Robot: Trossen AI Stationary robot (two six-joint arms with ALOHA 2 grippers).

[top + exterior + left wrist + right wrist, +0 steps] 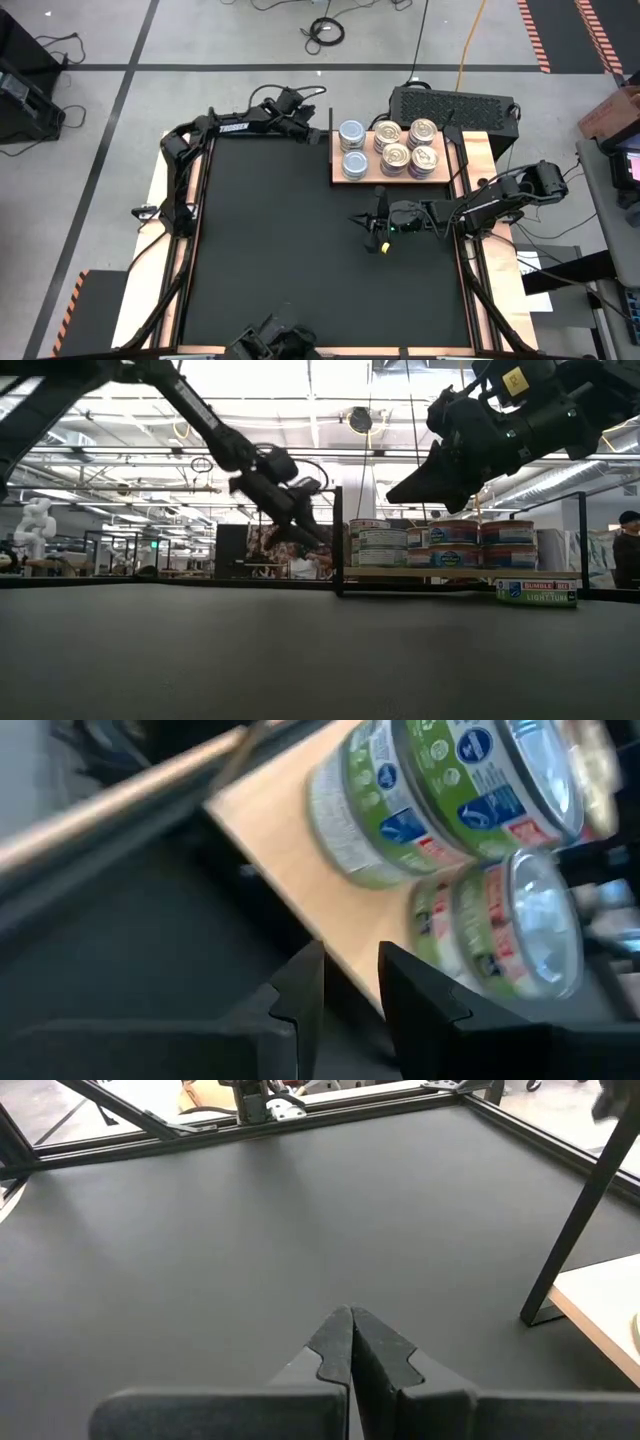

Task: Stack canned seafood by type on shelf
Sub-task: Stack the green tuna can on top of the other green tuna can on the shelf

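Tins (392,147) all but one sit on the wooden shelf (441,176) from above: silvery ones on one side, gold ones on the other. We see the left gripper (313,128) just beside the shelf, the right gripper (375,222) near it. Level, stacks stand two high. In the left wrist view its fingers (300,995) are slightly parted, empty; the right's are closed, empty. We judge tins rigid, weighty, slick; grip across the rim.

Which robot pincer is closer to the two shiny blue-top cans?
The left. The left pincer sits just beside the blue-top cans, at the shelf edge, empty. The right pincer hangs over the black mat, farther off.
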